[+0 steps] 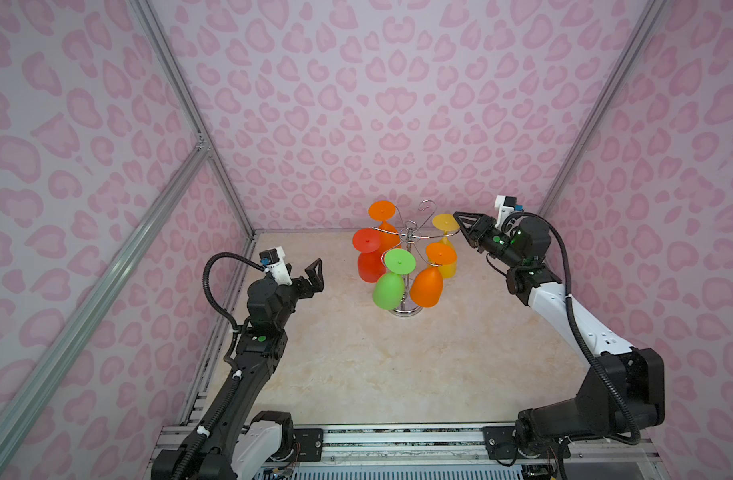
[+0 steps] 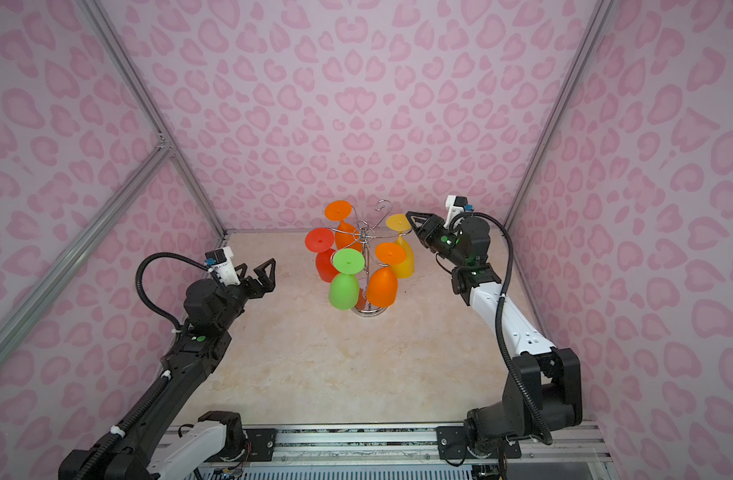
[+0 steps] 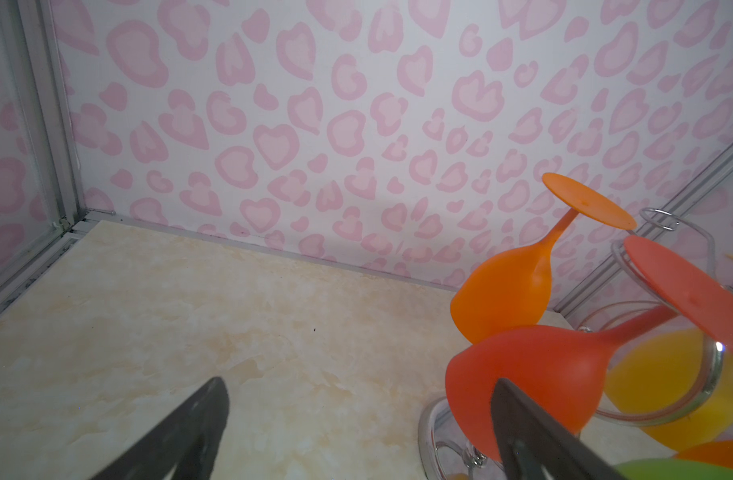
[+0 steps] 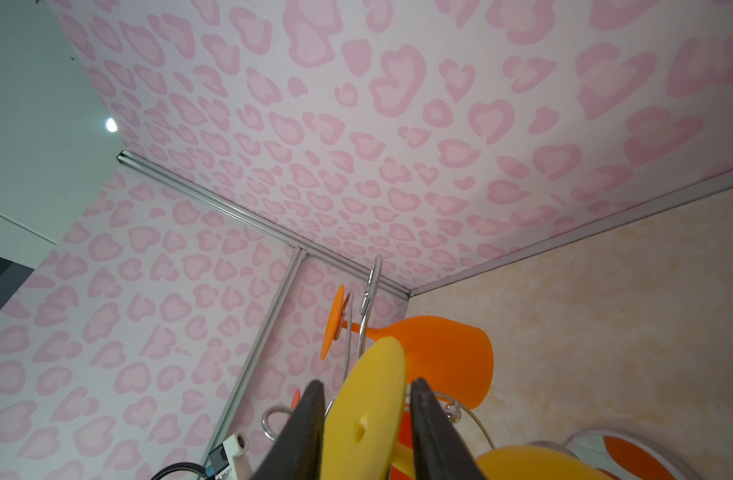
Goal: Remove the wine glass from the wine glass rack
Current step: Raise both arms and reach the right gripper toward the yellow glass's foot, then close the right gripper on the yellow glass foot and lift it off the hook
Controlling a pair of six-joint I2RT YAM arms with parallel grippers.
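The chrome wine glass rack (image 1: 410, 236) stands at the back middle of the table, with several coloured wine glasses hanging upside down from its hook arms. The yellow wine glass (image 1: 445, 222) hangs on the right side. My right gripper (image 1: 456, 215) reaches its round foot (image 4: 369, 415) from the right. In the right wrist view the foot sits slanted between the two fingers (image 4: 311, 419), which stand narrow around it but wider than the disc is thick. My left gripper (image 1: 315, 268) hovers wide open left of the rack, holding nothing; its fingertip (image 3: 518, 419) shows in front of the red glass (image 3: 535, 365).
Also on the rack hang a red glass (image 1: 367, 241), a green one (image 1: 399, 261), and two orange ones (image 1: 381, 210) (image 1: 439, 253). The rack's round mirror base (image 1: 406, 312) rests on the marble-look table (image 1: 398, 365). Pink patterned walls close in behind and at both sides.
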